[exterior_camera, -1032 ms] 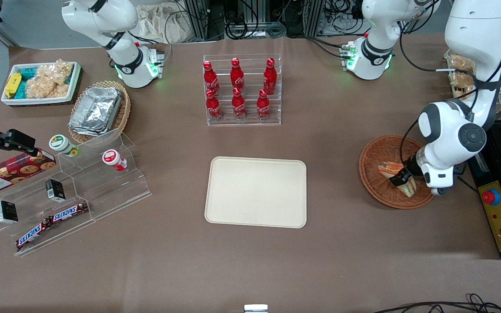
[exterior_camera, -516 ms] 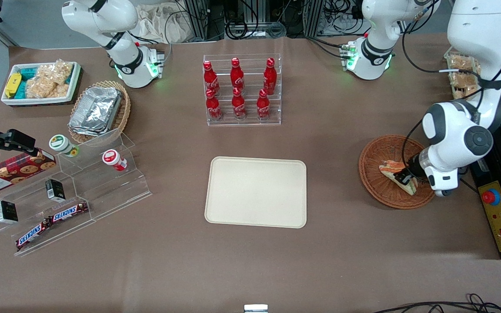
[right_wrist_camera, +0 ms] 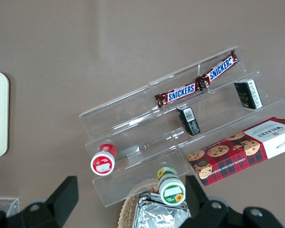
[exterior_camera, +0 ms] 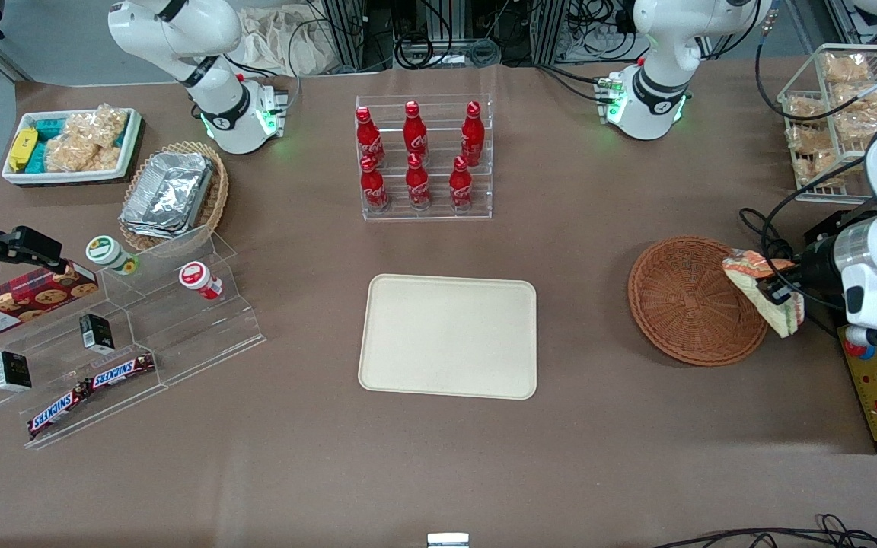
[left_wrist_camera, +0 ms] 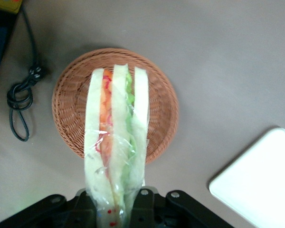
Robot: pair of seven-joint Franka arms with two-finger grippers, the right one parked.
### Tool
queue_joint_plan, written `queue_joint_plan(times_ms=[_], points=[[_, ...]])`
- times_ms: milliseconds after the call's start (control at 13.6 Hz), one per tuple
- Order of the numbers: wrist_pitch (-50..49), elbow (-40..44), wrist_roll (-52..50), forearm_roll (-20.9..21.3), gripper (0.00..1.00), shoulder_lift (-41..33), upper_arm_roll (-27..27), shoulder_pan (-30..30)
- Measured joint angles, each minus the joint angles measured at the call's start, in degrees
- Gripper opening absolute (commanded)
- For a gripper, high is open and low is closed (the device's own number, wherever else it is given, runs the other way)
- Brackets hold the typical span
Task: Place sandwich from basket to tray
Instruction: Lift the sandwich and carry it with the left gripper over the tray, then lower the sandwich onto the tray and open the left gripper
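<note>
The gripper (exterior_camera: 775, 293) is squeezed tight on the sandwich (exterior_camera: 763, 301), holding it by one end so the rest sticks out past the fingers; it hangs up in the air over the edge of the basket (exterior_camera: 693, 299), at the working arm's end of the table. In the wrist view the sandwich (left_wrist_camera: 115, 152) is wrapped in clear film, with an orange layer and a green layer between pale bread; right under it sits the round brown basket (left_wrist_camera: 159, 102), and there is nothing left inside.

Next to the basket, toward the middle of the table, lies the flat cream tray (exterior_camera: 449, 336); nothing is on it yet; one corner of the tray (left_wrist_camera: 256, 185) peeks into the wrist view too.

So the lift looks done, and the job now is the carry. I think the arm should hold its squeeze and go slow, because the film looks slippery and the sandwich is soft; it should stay high enough to clear the basket edge, slide over until the sandwich is above the middle of the tray, come down low, and only then let go, so the sandwich lands flat and does not roll off the low rim.
</note>
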Motion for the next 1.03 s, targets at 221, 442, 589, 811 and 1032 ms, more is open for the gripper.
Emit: queue_joint_plan(times_ms=[221,442,589,811,1032], points=[[-0.4,2.2,-0.2,0.0,0.00,2.1,-3.4,-7.2],[6.1,3.4,-1.2,0.0,0.00,8.2,-3.9,-15.2],[11.5,4.0,-1.1,0.0,0.00,12.3,-4.0,-19.2],[22.1,4.3,-1.1,0.4,0.00,21.3,-4.0,-26.5],[30.3,4.4,-1.6,2.2,0.00,27.6,-3.9,-29.3]])
